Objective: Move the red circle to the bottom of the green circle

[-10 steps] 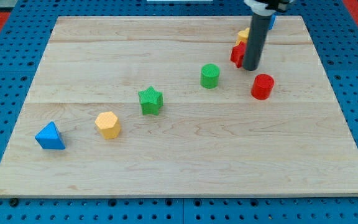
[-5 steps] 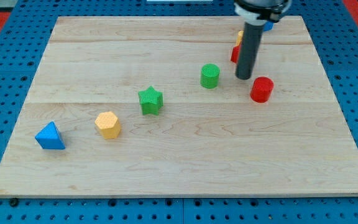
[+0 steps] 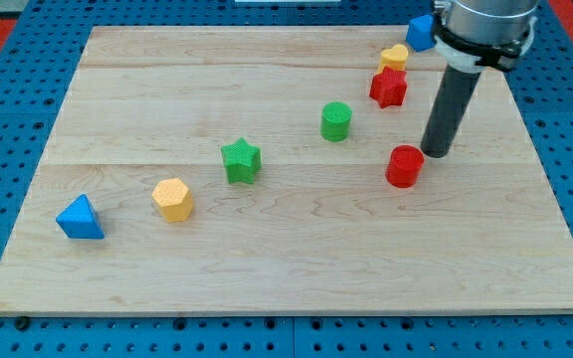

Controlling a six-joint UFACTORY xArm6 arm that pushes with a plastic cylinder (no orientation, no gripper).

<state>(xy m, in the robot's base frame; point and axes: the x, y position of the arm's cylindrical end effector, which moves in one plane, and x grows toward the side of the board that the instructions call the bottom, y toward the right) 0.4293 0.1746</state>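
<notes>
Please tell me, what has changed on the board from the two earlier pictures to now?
My tip went from the upper left of the red circle round to its upper right side. The red circle slid toward the view's lower left, nearer to a spot below the green circle. The green star, the yellow hexagon, the blue triangle and the top-right blocks stayed in place.

Pale matt wood board [image 3: 267,249]; ridged plastic-looking red circle [image 3: 404,166].

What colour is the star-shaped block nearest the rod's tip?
Red. The red star sits toward the view's top from my tip, clearest in the camera view.
</notes>
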